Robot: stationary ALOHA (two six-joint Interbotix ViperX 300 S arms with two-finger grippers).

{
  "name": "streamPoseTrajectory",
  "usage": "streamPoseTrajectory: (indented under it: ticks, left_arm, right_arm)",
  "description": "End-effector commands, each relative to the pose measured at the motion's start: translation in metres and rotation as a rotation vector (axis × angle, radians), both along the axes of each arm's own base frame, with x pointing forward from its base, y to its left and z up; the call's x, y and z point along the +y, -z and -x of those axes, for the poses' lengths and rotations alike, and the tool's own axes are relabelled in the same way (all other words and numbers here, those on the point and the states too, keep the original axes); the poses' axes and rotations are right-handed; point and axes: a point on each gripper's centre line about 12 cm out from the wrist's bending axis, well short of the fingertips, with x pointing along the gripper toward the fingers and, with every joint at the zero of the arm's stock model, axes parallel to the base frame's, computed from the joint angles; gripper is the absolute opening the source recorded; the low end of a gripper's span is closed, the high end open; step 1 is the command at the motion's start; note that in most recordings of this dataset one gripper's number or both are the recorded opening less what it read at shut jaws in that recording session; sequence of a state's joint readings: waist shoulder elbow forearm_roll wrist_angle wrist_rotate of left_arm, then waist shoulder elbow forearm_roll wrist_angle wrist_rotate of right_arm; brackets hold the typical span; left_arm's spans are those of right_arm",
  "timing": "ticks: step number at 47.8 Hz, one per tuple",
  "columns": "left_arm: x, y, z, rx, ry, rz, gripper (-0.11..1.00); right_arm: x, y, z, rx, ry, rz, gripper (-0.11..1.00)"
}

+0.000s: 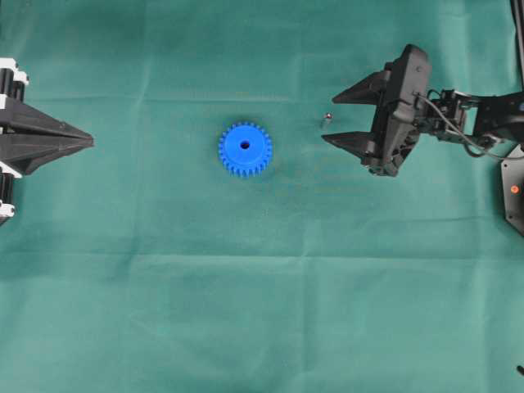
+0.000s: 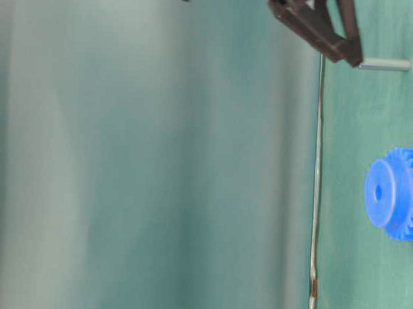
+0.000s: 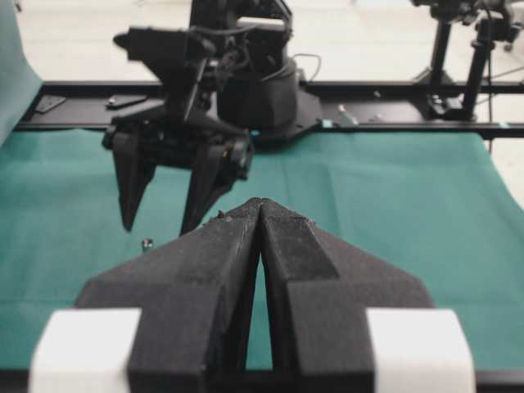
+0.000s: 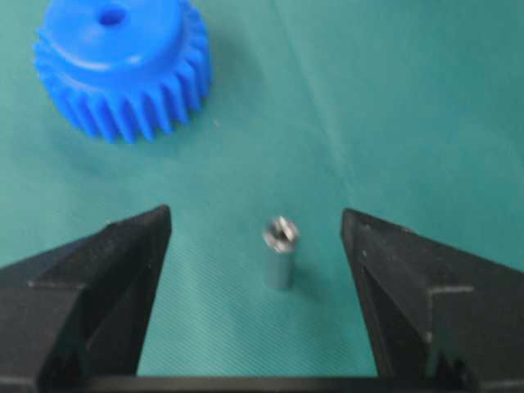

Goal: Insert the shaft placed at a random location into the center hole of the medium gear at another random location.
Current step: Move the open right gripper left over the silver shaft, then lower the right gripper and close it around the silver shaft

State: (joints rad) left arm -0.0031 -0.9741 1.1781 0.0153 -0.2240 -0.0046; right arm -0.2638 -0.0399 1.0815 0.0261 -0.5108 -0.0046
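Observation:
The medium gear [image 1: 245,149] is a bright blue toothed disc lying flat on the green cloth, its center hole [image 1: 245,146] facing up. The shaft [image 1: 326,119], a tiny silvery pin, stands upright on the cloth to the gear's right. My right gripper [image 1: 331,119] is open, one finger on each side of the shaft and neither touching it. The right wrist view shows the shaft [image 4: 280,250] between the spread fingers, with the gear [image 4: 123,65] beyond at upper left. My left gripper [image 1: 90,142] is shut on nothing at the far left edge.
Green cloth [image 1: 262,311] covers the whole table. A black rail and the right arm's base [image 3: 262,90] run along the far side in the left wrist view. A black mount with a red dot [image 1: 514,190] sits at the right edge.

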Motion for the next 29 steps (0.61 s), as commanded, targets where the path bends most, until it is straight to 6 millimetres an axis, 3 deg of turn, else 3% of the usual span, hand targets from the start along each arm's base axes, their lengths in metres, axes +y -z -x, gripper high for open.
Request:
streamPoseTrajectory:
  ticks: [1,21,25,29]
  left_arm:
    - [-0.0004,-0.0085,-0.0025,-0.02,0.002,-0.003,0.0]
    - [-0.0004,-0.0072,-0.0027,-0.014,0.002,-0.003,0.0]
    - [-0.0004,-0.0068,-0.0027,-0.011,0.002,-0.001,0.0]
    - [-0.0004,-0.0068,-0.0027,-0.011,0.002,-0.001,0.0]
  right_arm:
    - [-0.0057,0.0005,-0.0056,-0.02,0.009,0.017,0.85]
    - [-0.0072,0.0079,-0.0086,-0.023,0.01,0.02,0.81]
    - [-0.0071,0.0082,-0.0085,-0.019,0.008,0.022,0.69]
    - [-0.007,0.0083,-0.0084,-0.017,0.006,0.024,0.43]
